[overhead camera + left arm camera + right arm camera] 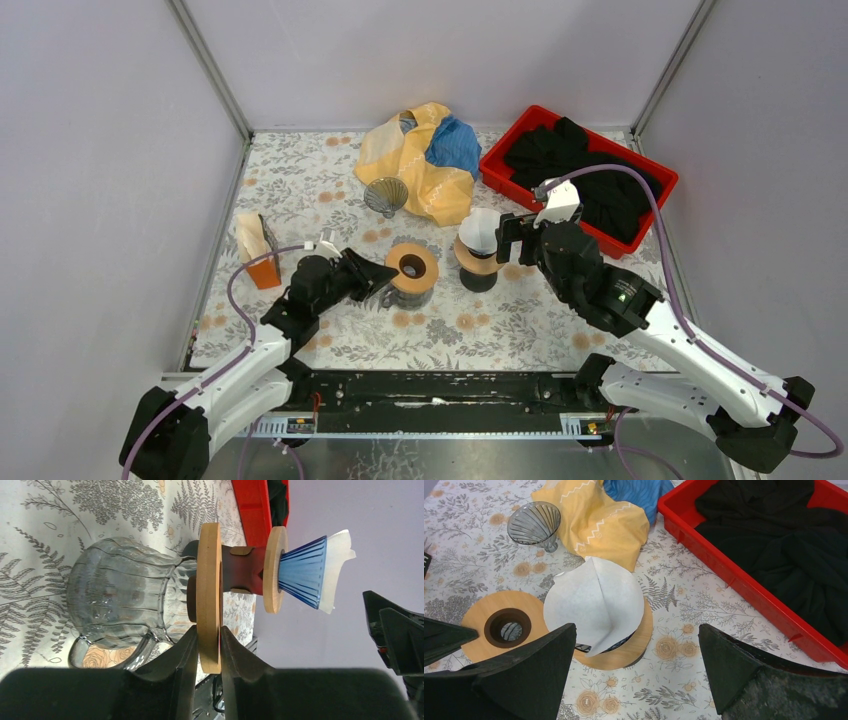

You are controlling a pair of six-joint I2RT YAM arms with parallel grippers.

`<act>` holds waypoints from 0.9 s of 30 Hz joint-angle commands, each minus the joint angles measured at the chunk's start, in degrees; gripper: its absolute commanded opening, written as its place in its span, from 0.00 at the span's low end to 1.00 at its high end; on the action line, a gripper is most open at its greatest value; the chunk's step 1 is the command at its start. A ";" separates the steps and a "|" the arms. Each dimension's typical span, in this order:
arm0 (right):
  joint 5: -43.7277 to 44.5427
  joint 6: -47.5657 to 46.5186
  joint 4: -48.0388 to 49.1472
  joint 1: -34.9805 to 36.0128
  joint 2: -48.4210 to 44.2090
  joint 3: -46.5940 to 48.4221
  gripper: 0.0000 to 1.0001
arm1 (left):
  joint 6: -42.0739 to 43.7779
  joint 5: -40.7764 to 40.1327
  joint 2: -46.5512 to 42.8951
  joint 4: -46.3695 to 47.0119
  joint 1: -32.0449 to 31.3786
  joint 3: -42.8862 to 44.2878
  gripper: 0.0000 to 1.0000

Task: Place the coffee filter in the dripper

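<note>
White filter (596, 600) in blue dripper (302, 572) | red bin (709, 552): black cloth (774, 540)

Round the dripper (478, 262), a disc (412, 266) blocks 9 o'clock, cloth (420, 165) 11 and a tray (495, 175) 2, with open table (480, 320) at 6.

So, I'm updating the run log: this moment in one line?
left gripper opening around wooden ring | right gripper open near paper filter | paper filter in blue dripper

Floral table (330, 190) holds red tray (495, 176), yellow cloth (420, 165), glass dripper (386, 195)
</note>
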 commanded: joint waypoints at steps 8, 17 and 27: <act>1.56 -0.44 2.45 0.14 -0.48 -0.28 1.00 | 3.23 -2.77 -0.41 -2.08 0.29 1.86 0.34; 1.44 -0.40 2.29 0.13 -0.28 -0.47 1.00 | 5.99 -6.43 -2.83 -8.51 0.37 3.87 0.49; 2.90 -0.56 2.20 0.13 -1.37 -0.75 1.00 | 8.48 -7.67 -2.10 -12.43 0.40 6.50 0.71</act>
